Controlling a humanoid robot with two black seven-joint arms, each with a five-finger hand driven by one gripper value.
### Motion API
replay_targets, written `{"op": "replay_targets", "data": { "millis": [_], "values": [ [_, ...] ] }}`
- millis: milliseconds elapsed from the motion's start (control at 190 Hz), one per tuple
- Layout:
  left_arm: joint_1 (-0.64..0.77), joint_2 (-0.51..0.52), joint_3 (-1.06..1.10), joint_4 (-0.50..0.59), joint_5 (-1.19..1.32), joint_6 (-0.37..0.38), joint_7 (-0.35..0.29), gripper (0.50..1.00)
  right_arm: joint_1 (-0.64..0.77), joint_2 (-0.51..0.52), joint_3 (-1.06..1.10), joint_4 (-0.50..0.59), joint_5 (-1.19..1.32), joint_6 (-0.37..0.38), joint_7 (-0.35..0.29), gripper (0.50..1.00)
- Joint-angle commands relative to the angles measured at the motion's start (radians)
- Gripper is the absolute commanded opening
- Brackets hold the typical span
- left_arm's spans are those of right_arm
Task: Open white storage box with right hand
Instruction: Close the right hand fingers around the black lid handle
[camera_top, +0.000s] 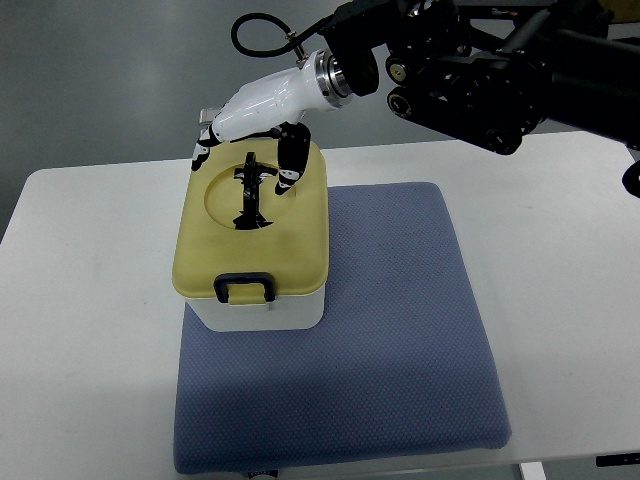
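A white storage box (262, 310) with a pale yellow lid (295, 235) stands on the left part of a blue mat (400, 330). The lid lies flat on the box, with a black folding handle (250, 190) in its round recess and a black latch (245, 289) at the near edge. My right hand (250, 120), white with dark fingertips, reaches in from the upper right and hovers over the lid's far edge. Its thumb (291, 160) points down just right of the handle, and the other fingers (205, 135) hang over the far left corner. The hand is open and holds nothing.
The mat lies on a white table (90, 330). The black forearm (470, 70) and a looped cable (262, 30) stretch above the table's far edge. A table corner shows at the left (30, 185).
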Motion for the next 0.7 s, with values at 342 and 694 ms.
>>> {"op": "replay_targets", "data": {
  "millis": [342, 694],
  "values": [
    [0.0, 0.0, 0.0, 0.002, 0.0, 0.0, 0.0, 1.0, 0.021, 0.049, -0.101, -0.004, -0.085, -0.043, 0.0, 0.803],
    [0.0, 0.0, 0.0, 0.002, 0.002, 0.0, 0.0, 1.0, 0.044, 0.057, -0.102, -0.004, -0.114, -0.051, -0.002, 0.719]
  ]
}}
